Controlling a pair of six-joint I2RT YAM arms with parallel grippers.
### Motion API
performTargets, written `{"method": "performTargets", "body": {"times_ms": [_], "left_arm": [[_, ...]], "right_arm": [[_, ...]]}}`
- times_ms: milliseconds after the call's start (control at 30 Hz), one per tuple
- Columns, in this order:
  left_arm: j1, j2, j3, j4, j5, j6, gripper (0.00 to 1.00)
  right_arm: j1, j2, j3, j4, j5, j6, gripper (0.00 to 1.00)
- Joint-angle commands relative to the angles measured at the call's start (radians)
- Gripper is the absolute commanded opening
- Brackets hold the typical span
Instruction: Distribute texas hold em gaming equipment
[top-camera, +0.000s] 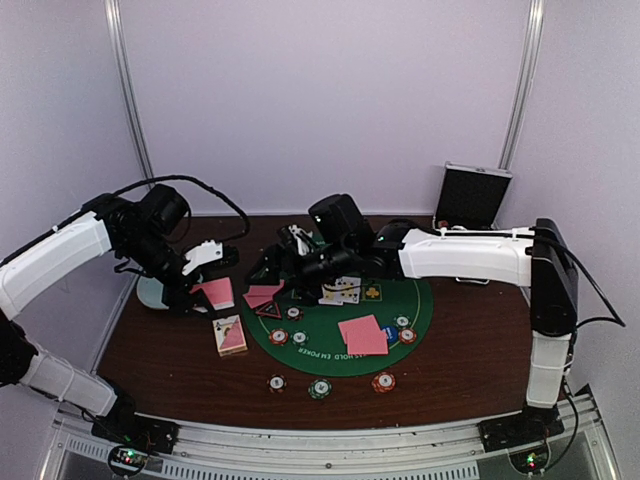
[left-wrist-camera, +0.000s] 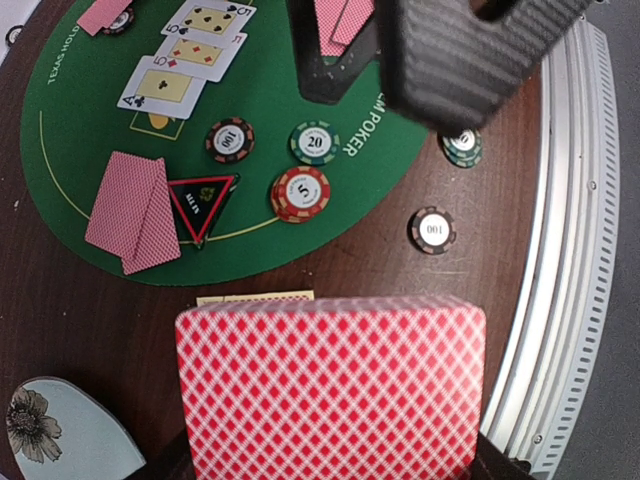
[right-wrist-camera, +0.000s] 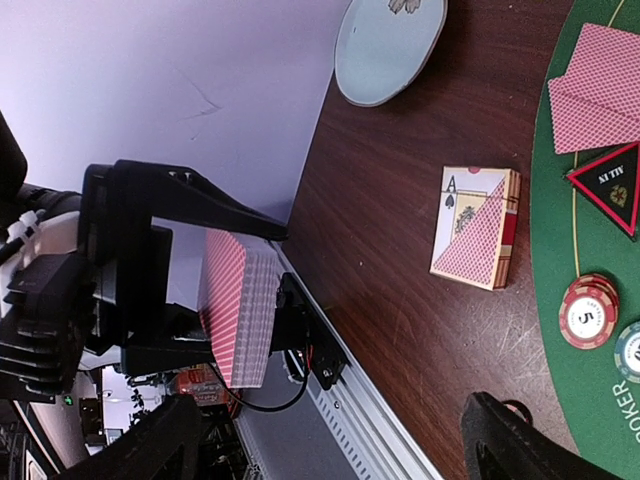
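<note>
I judge the dealing half done: cards (left-wrist-camera: 185, 60) and chips (left-wrist-camera: 300, 193) lie out, my left gripper (top-camera: 208, 285) pinches the deck (left-wrist-camera: 330, 385), right gripper (right-wrist-camera: 335, 420) spread.

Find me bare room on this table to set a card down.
Free: table right of the mat, in front of the case; front-left corner, beside the card box. Crowded: mat's left half, with cards, chips, marker; deck held beside it.

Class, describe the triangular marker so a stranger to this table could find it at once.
Find the green mat in the middle of the brown table. Near its left edge, between two overlapping red-backed cards and a red chip, lies the marker. It alone is a black, red-edged triangle; its neighbours are round or rectangular.
</note>
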Motion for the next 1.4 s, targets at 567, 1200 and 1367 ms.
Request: {"method": "performTargets", "body": {"times_ms": [567,1200,1367], "left_arm": [[0.004,0.01,0.043,0.025,0.023,-0.01,0.0],[0.004,0.0,0.037,0.026,0.036,-0.006,0.0],[0.004,-0.007,0.036,0.026,0.038,-0.004,0.0]], "right_arm": [[0.057,0.163,0.099,0.279,-0.12,0.232,0.92],[0.064,0.285,0.222,0.194,-0.152,0.266,0.78],[0.046,0.249,0.148,0.208,-0.144,0.272,0.74]]}}
